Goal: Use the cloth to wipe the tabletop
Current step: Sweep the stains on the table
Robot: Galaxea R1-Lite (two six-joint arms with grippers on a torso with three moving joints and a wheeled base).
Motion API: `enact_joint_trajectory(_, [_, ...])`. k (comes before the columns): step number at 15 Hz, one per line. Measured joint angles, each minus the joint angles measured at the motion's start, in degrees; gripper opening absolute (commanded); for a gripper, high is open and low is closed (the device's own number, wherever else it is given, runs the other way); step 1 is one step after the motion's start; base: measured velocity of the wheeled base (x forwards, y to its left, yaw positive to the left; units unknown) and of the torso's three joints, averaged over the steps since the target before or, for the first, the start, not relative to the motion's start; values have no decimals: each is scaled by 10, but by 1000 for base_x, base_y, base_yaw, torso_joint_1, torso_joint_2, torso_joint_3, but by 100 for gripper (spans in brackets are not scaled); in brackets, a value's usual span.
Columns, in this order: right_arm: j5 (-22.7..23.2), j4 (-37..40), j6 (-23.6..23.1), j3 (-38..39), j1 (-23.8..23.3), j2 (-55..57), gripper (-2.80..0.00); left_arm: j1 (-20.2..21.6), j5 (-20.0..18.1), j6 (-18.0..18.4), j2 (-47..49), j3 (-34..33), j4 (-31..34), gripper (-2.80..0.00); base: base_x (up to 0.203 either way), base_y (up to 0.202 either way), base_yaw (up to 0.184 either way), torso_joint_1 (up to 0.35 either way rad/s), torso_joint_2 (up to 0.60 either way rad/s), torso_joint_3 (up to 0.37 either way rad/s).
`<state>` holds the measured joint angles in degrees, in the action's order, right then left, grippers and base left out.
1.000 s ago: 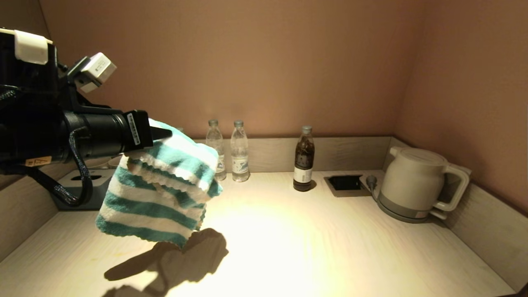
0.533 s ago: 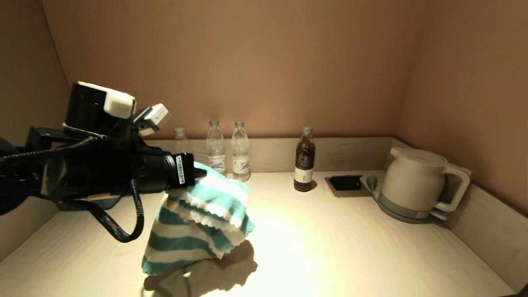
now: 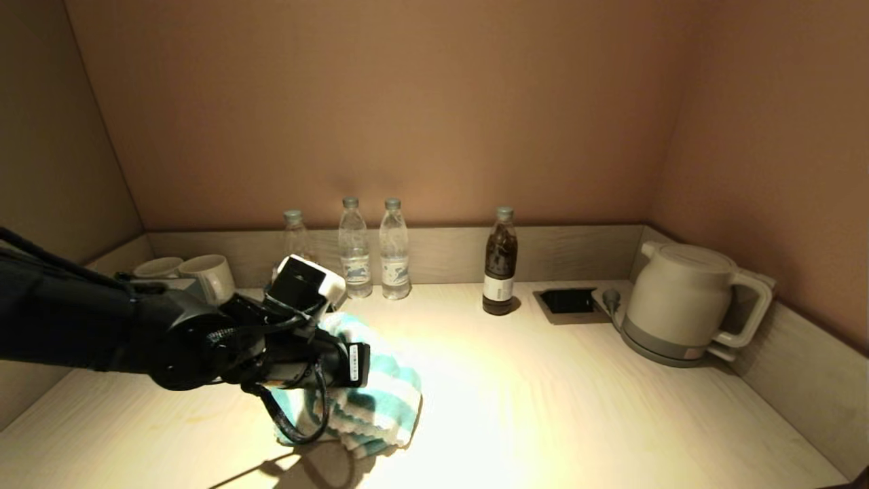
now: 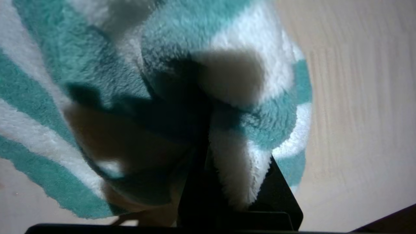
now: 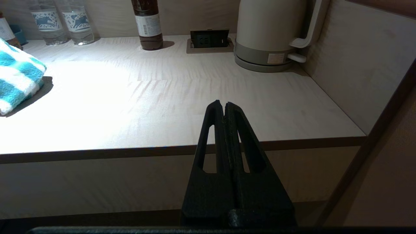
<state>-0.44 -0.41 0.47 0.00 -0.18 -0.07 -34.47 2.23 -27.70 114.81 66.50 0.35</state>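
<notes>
cloth (image 3: 380,401) on tabletop (image 3: 577,407), gripped by left claw (image 3: 363,367)

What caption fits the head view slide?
Left gripper presses the teal-and-white striped terry cloth onto the pale beige wood-grain tabletop.

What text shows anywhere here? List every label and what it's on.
Nothing can be read.
Water bottles: blue-and-white labels, print too small.
Dark bottle: white label, print too small.
Kettle: small sticker on its base, blurred.
Left gripper, holding the cloth: white tag, unreadable.
</notes>
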Motion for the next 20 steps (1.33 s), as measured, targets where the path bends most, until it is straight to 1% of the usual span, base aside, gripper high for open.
enact_joint_trajectory(3, [0, 0, 0, 0, 0, 0, -280, 17, 5, 3, 51, -1, 15, -280, 0, 0, 0, 0, 0, 0])
enact_joint_trajectory(5, [0, 0, 0, 0, 0, 0, -280, 26, 16, 9, 72, 1, 18, -280, 0, 0, 0, 0, 0, 0])
enact_joint_trajectory(7, [0, 0, 0, 0, 0, 0, -280, 35, 19, 22, 81, -3, 21, -280, 0, 0, 0, 0, 0, 0])
enact_joint_trajectory(9, [0, 0, 0, 0, 0, 0, -280, 38, 20, 24, 85, -6, 22, -280, 0, 0, 0, 0, 0, 0])
enact_joint_trajectory(11, [0, 0, 0, 0, 0, 0, -280, 43, 22, 35, 84, -14, 33, -280, 0, 0, 0, 0, 0, 0])
enact_joint_trajectory(13, [0, 0, 0, 0, 0, 0, -280, 50, 30, 38, 79, -28, 41, -280, 0, 0, 0, 0, 0, 0])
enact_joint_trajectory(15, [0, 0, 0, 0, 0, 0, -280, 77, 49, 47, 75, -40, 49, -280, 0, 0, 0, 0, 0, 0])
enact_joint_trajectory(17, [0, 0, 0, 0, 0, 0, -280, 118, 56, 60, 69, -50, 54, -280, 0, 0, 0, 0, 0, 0])
enact_joint_trajectory(20, [0, 0, 0, 0, 0, 0, -280, 194, 59, 79, 57, -62, 59, -280, 0, 0, 0, 0, 0, 0])
